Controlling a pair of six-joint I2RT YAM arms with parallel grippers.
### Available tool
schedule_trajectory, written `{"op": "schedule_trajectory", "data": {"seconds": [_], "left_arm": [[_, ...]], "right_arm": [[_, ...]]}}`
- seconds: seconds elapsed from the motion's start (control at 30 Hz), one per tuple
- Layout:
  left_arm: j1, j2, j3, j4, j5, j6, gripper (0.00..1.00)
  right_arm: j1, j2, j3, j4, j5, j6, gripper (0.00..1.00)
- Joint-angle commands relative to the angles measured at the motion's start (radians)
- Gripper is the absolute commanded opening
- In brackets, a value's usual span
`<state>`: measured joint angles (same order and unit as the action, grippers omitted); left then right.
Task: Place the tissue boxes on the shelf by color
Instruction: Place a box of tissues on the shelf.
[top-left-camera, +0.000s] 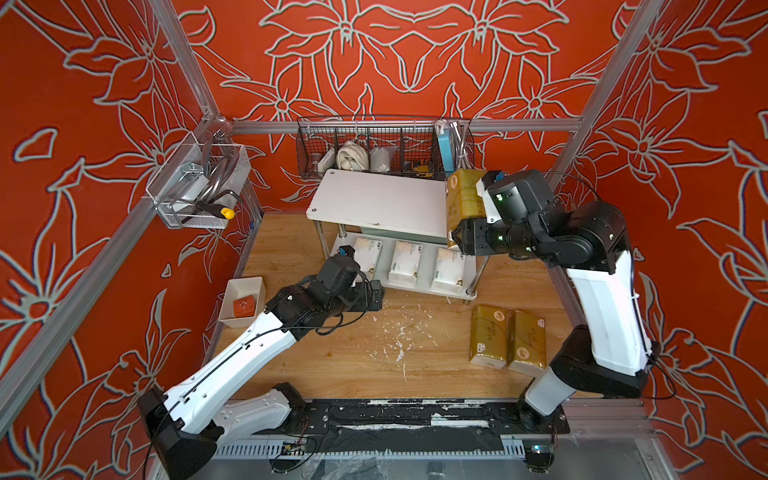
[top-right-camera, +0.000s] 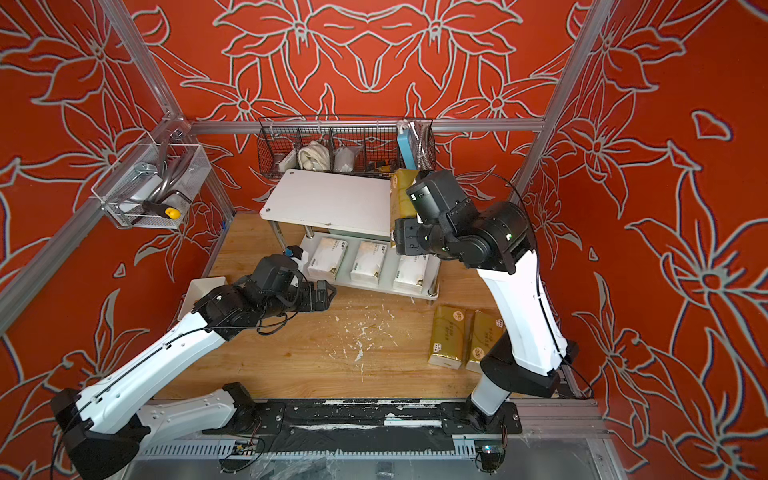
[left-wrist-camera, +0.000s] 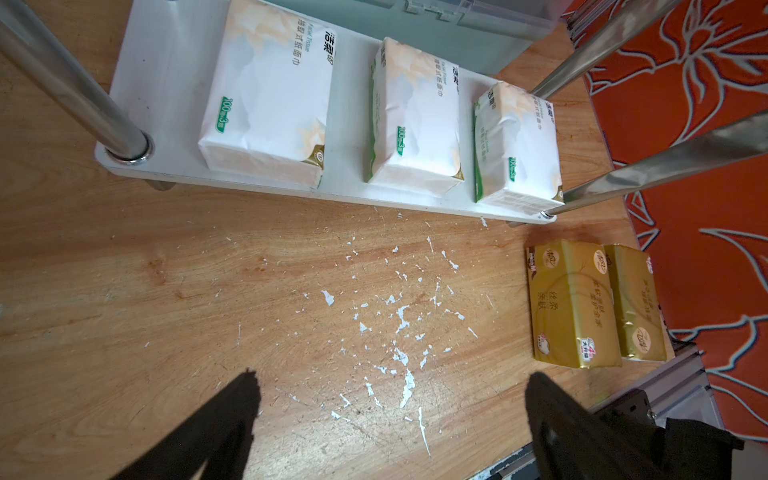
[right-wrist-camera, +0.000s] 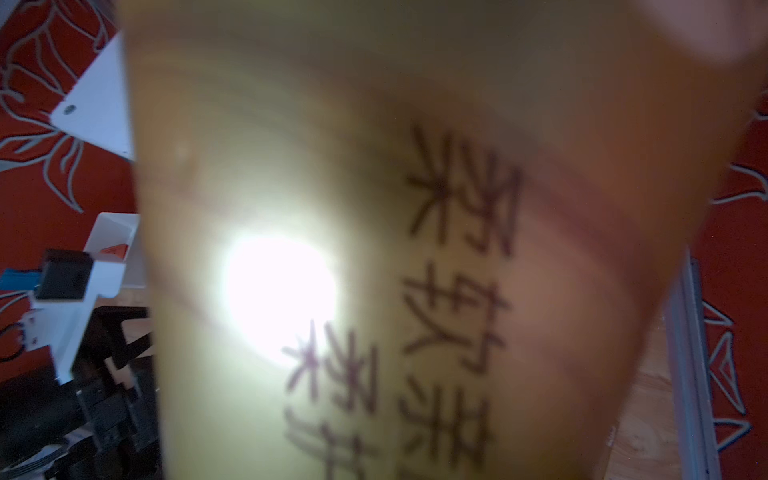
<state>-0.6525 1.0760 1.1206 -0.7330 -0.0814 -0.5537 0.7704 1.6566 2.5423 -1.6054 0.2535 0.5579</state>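
Observation:
The white two-tier shelf (top-left-camera: 382, 203) (top-right-camera: 328, 203) stands at the back of the wooden table. Three white tissue boxes (top-left-camera: 368, 253) (top-left-camera: 405, 259) (top-left-camera: 449, 268) lie side by side on its lower tier (left-wrist-camera: 174, 75); the left wrist view shows them too (left-wrist-camera: 270, 91) (left-wrist-camera: 415, 112) (left-wrist-camera: 515, 145). Two gold tissue boxes (top-left-camera: 488, 334) (top-left-camera: 528, 340) (left-wrist-camera: 569, 303) lie on the table at the front right. My right gripper (top-left-camera: 459, 235) is opening around a third gold tissue box (top-left-camera: 463, 195) (top-right-camera: 401, 195) (right-wrist-camera: 291, 166), at the right end of the top tier. My left gripper (top-left-camera: 376, 295) (left-wrist-camera: 392, 382) stands open and empty over the table before the shelf.
A black wire basket (top-left-camera: 382, 145) with a light-blue box (top-left-camera: 446, 145) hangs behind the shelf. A clear bin (top-left-camera: 195, 187) is fixed to the left frame. A white tray (top-left-camera: 232, 291) holding an orange block (top-left-camera: 244, 306) sits at the left table edge.

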Motion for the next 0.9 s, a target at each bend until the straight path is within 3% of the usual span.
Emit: {"op": "schedule_trajectory", "data": {"seconds": [0.0,0.67,0.87], "left_arm": [[0.007,0.005,0.004,-0.017,0.018,0.018,0.99],[0.007,0.001,-0.073,0.003,0.035,-0.006,0.99],[0.007,0.001,-0.077,0.007,0.033,-0.007,0.99]], "right_arm": [[-0.041,0.003,-0.012,0.023,0.077,-0.053,0.73],[-0.193,0.164,-0.003,0.205,0.008,-0.010,0.76],[-0.221,0.172,-0.026,0.221,-0.027,-0.002,0.81]]}}
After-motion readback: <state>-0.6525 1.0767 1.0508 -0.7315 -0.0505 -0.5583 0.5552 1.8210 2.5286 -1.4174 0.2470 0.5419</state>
